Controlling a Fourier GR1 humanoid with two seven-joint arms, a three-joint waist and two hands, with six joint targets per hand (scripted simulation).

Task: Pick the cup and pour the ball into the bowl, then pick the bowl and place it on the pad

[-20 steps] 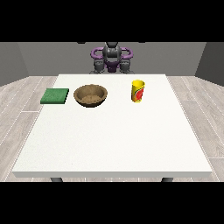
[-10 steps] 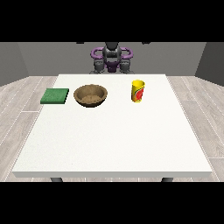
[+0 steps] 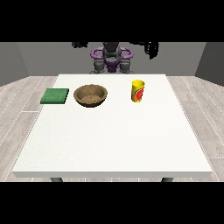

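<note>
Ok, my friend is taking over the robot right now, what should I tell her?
Hands: the hand at the view's left and the hand at the view's right are raised near the robot, holding nothing; their fingers can't be made out.
Things: yellow cup upright, brown bowl and green pad apart in a row on the table.
Done: nothing.
Left: pick cup, pour ball into bowl, put bowl on pad.

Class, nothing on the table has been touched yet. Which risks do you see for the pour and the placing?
1. The tall yellow cup stands upright and apart from the brown wooden bowl; a hand's nudge might topple it.
2. The flat green pad lies close beside the bowl, so lifting the bowl might shift it.
</note>
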